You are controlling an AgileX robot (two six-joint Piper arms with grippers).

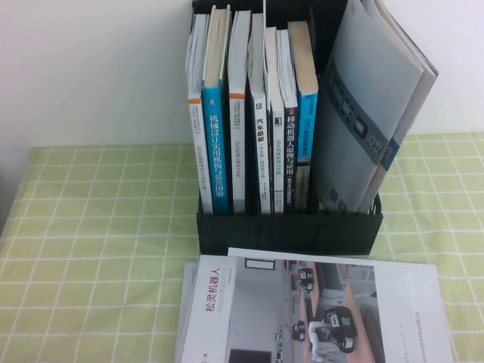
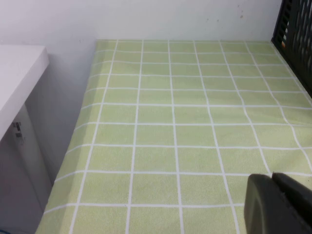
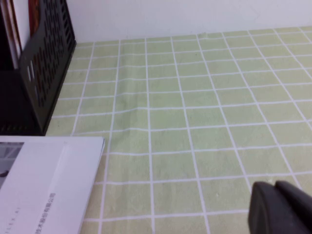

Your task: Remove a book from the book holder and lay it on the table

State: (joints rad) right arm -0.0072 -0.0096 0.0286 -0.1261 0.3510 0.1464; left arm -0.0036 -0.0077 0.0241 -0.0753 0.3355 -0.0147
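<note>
The black book holder (image 1: pixel 287 231) stands at the table's back centre. The book (image 1: pixel 363 106) stands in its rightmost slot and leans right, its grey cover with a dark picture band facing me. The table (image 1: pixel 91 227) has a pale yellow-green grid cloth. Neither gripper shows in the high view. My left gripper (image 2: pixel 272 175) is shut and empty, low over bare cloth, left of the holder's slatted side (image 2: pixel 295 34). My right gripper (image 3: pixel 274 184) is shut and empty over cloth, right of the holder (image 3: pixel 46 73).
A grey booklet with a blue band (image 1: pixel 390 155) leans behind the book. Several upright books (image 1: pixel 249 113) fill the other slots. A white booklet with an office-robot photo (image 1: pixel 340 310) and a red title lies before the holder. A white wall stands behind.
</note>
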